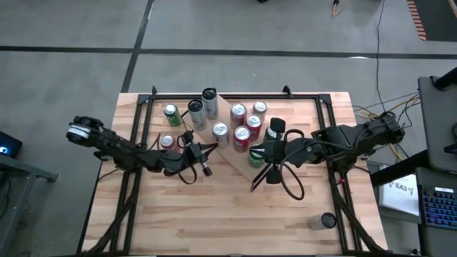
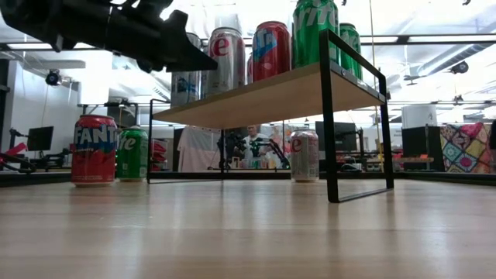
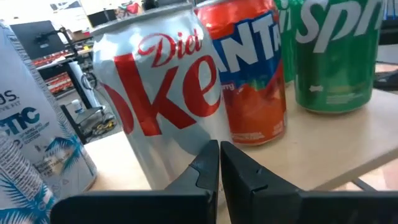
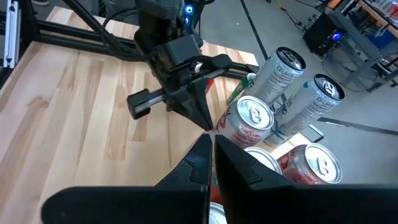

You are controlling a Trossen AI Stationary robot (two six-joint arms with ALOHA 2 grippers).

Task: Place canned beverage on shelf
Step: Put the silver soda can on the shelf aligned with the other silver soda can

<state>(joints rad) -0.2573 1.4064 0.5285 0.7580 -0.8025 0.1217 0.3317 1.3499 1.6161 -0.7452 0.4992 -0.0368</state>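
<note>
The shelf (image 2: 263, 97) stands slantwise mid-table with several cans upright on its board. Among them are a silver Diet Coke can (image 3: 155, 93), an orange Fanta can (image 3: 252, 81) and a green Sprite can (image 3: 336, 56). My left gripper (image 3: 219, 155) is shut and points level at the Diet Coke can's lower side from the table's left; it also shows in the high view (image 1: 213, 148) and the right wrist view (image 4: 213, 127). My right gripper (image 4: 211, 140) is shut and hangs above the shelf's near part (image 1: 252, 150), holding nothing. My left gripper's shut fingertips (image 3: 211, 152) stand right at the Diet Coke can's lower side wall (image 3: 186, 162), coming level from the table's left. I cannot tell whether they touch it. The can stands upright on the shelf board.
A tall white can (image 3: 31, 143) stands close beside the Diet Coke can. On the table left of the shelf stand a Fanta can (image 2: 94, 149) and a green can (image 2: 132, 153); another can (image 2: 304, 155) stands behind the shelf. One can (image 1: 325, 221) is near the table's near right corner.
</note>
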